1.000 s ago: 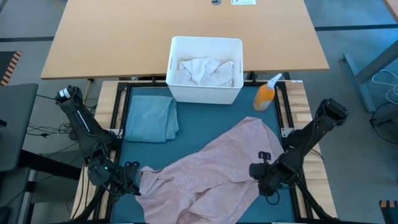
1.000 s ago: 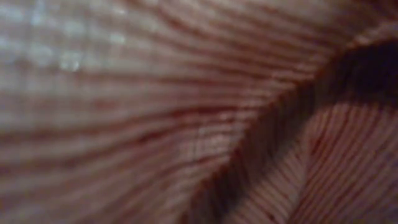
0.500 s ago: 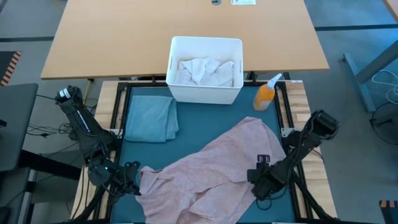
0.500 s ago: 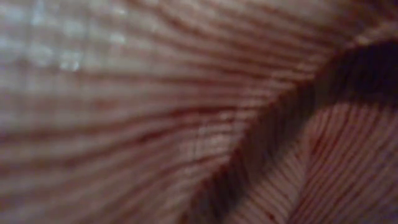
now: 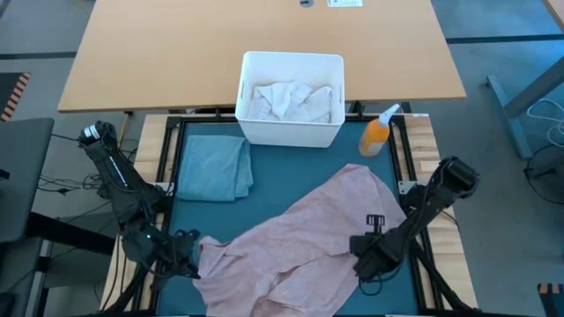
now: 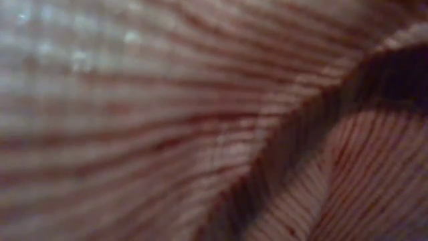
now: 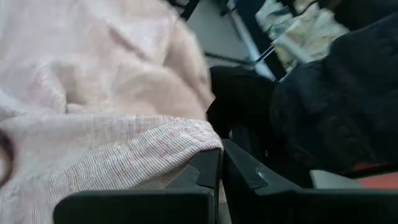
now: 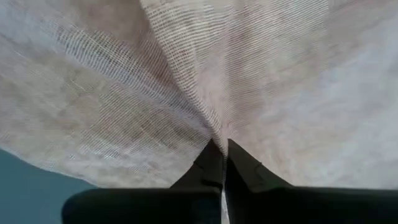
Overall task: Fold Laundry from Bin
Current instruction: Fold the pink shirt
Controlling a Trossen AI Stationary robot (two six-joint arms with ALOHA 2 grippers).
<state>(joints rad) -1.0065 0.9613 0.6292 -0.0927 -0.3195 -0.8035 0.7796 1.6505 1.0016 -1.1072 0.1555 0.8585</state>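
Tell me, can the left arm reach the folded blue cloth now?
Probably not at once: the left gripper is shut on the pink shirt. The folded blue cloth lies uncovered on its side, so the path looks free after release.

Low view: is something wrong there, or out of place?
Yes. Pink cloth fills the whole low view, so the shirt seems to hang right against that camera and hide the table. From above, the shirt lies crumpled and diagonal on the mat, with the left gripper and right gripper pinching its edges.

No legible text, label, brand, number or sign anywhere.
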